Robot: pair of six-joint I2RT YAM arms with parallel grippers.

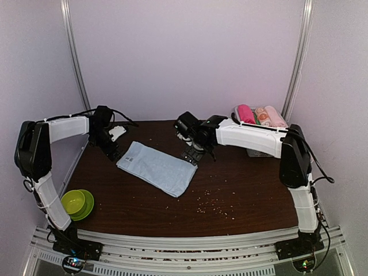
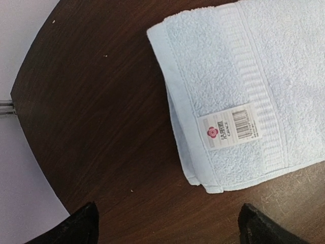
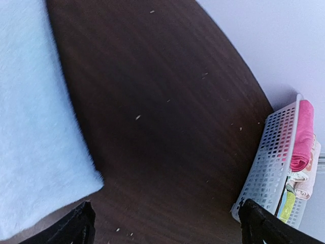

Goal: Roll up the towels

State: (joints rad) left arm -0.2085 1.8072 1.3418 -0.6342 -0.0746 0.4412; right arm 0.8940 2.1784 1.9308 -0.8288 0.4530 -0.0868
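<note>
A light blue towel [image 1: 156, 168] lies flat and unrolled on the dark desk [image 1: 247, 184], set at a slant left of the middle, with one short end toward the far left and the other toward the near right. Near that far left end a small white tag [image 2: 229, 126] with a red mark and a barcode faces up beside a woven band. The left hand [image 1: 112, 150] is at this end, its fingers spread wide with nothing between them; its wrist view shows the towel's corner just ahead of the fingertips. The right hand [image 1: 192, 156] is by the towel's far right corner, fingers likewise wide apart and holding nothing, mostly over bare wood. Neither hand touches the cloth. The pink towel [image 1: 245, 113] sits rolled in a white slotted basket [image 3: 269, 162] at the far right corner of the desk, next to smaller peach and green rolls. A green bowl [image 1: 76, 202] stands at the near left edge, and pale crumbs [image 1: 213, 204] are scattered over the wood near the front.
</note>
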